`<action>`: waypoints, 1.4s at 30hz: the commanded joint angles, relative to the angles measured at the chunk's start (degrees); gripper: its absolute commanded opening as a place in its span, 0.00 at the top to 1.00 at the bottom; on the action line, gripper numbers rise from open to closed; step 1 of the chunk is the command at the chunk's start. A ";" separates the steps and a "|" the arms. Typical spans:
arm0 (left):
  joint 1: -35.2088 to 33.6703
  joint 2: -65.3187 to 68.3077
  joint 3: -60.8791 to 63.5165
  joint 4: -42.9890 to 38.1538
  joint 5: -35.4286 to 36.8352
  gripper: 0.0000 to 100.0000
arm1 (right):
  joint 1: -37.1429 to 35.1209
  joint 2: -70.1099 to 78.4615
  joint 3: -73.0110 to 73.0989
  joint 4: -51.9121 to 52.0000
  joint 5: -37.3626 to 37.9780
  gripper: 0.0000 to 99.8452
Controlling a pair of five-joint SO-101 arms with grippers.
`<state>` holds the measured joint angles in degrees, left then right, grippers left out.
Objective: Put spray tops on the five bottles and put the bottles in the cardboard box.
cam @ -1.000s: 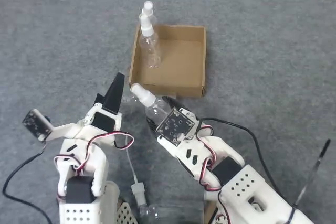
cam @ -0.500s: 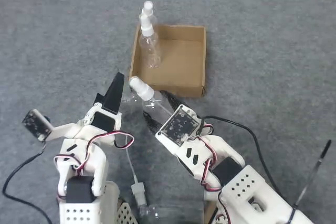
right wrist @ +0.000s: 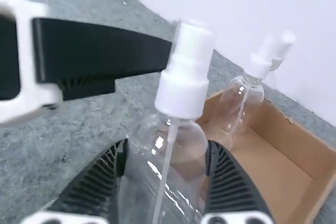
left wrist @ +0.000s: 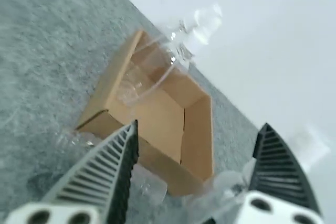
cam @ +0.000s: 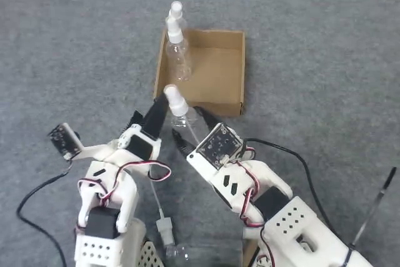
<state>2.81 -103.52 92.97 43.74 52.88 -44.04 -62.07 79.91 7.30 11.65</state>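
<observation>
The clear plastic bottle (cam: pixel 185 122) with its white spray top (cam: pixel 174 100) already on stands nearly upright in the right hand (cam: pixel 192 130), whose two black fingers close on its body from either side. Its long axis tips a little, with the top leaning toward the near left corner of the brown cardboard box (cam: pixel 243 70). The box lies just beyond the bottle, straight ahead of the right hand, so that arm is the better placed to lift it over the near wall. The left hand (cam: pixel 147 117) is spread wide and grips nothing. One of its black fingers lies right beside the spray top, but contact cannot be judged. Two other capped clear bottles (cam: pixel 178 54) lean in the box's far left corner, on its cardboard floor.
</observation>
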 commanded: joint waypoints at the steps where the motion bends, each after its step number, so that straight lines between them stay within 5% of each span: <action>1: 4.22 -0.79 0.40 -1.32 -2.81 0.67 | 0.04 -2.15 -1.05 -1.10 -0.44 0.99; 17: 9.23 -0.97 -0.31 3.43 -5.45 0.67 | 0.40 -2.15 0.18 -1.01 -0.26 0.99; 33: 1.76 -0.97 -3.03 3.08 -6.07 0.67 | 6.99 -2.24 0.26 -1.27 -0.35 0.99; 42: -6.42 -0.97 -2.59 0.53 -15.12 0.67 | 11.12 -2.24 -1.05 -1.10 -0.62 0.99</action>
<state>-0.18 -103.52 93.49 46.46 41.80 -34.99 -62.07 81.67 7.30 11.74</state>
